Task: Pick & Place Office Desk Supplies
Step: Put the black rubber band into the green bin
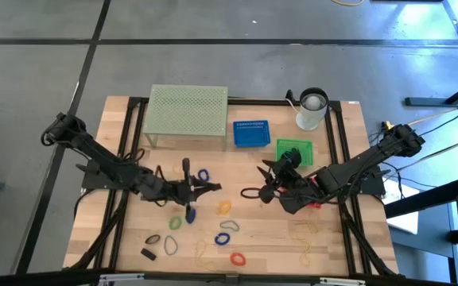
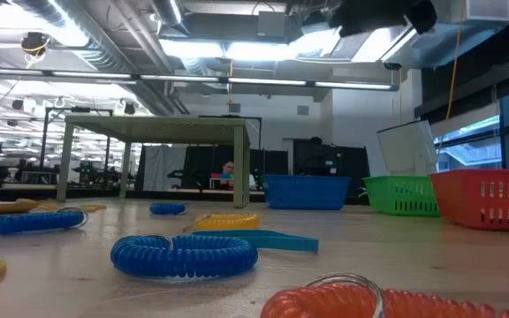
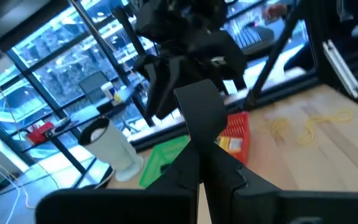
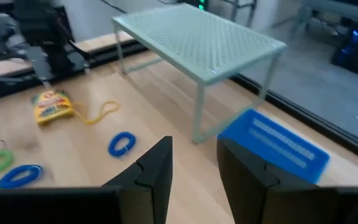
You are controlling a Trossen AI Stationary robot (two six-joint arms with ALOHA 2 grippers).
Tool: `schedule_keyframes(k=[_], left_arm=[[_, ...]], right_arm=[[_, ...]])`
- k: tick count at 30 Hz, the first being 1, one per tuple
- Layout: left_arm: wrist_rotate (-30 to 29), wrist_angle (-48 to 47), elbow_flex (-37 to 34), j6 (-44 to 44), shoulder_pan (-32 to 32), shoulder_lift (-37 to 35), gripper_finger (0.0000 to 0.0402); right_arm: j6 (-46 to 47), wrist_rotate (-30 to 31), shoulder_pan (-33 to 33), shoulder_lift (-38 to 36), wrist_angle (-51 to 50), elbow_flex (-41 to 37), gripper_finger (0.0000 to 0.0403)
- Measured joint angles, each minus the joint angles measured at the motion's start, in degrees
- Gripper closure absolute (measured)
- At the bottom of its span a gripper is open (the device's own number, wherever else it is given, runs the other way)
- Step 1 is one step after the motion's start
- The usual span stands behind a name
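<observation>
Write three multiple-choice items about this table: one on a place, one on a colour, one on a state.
1. The blue basket stands:
A) next to the mesh stand
B) on top of the stand
C) at the table's front edge

2. The cup is:
A) red
B) white
C) black

3. The right hand is:
A) shut on a blue coil
B) open and empty
C) shut on the cup

Answers: 1 A, the high view shows the basket on the table at the stand's side. 2 B, the cup looks white from above. 3 B, the right wrist view shows a bare gap between the fingers.
</observation>
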Motion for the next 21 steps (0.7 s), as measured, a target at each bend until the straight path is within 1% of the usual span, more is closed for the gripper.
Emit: schedule_keyframes(k=[3,6,11,13,15,17,21], left_arm=[[0.16,0.89,0.00,-0.36,0.00,0.00,0.0396],[2.66,0.96,0.00,-0.46,0.02,0.02,0.0396],[8.24,3.95,0.00,-0.49,0.04,0.02,0.0396],[9.73,4.48,0.00,-0.49,0.04,0.02,0.0396],[10.67,4.37,0.00,-0.47,0.31,0.02,0.0396],[10.68,4.38,0.00,-1.00,0.57,0.02,0.0396],[10.69,4.33,0.00,-3.20,1.27,0.02,0.0396]], right_arm=[[-9.12,-2.89,0.00,0.00,6.99,0.00,0.0275],[-19.57,-8.09,-0.08,0.00,14.79,0.00,0.0275],[-35.37,-21.63,-0.83,1.41,29.43,0.00,0.0275],[-40.24,-27.38,-1.38,2.88,35.87,0.07,0.0275],[-43.88,-31.74,-1.96,4.66,40.66,0.04,0.0275],[-46.43,-34.06,-2.56,6.62,45.39,0.04,0.0275],[-49.72,-33.79,-3.38,9.00,49.19,0.04,0.0275]])
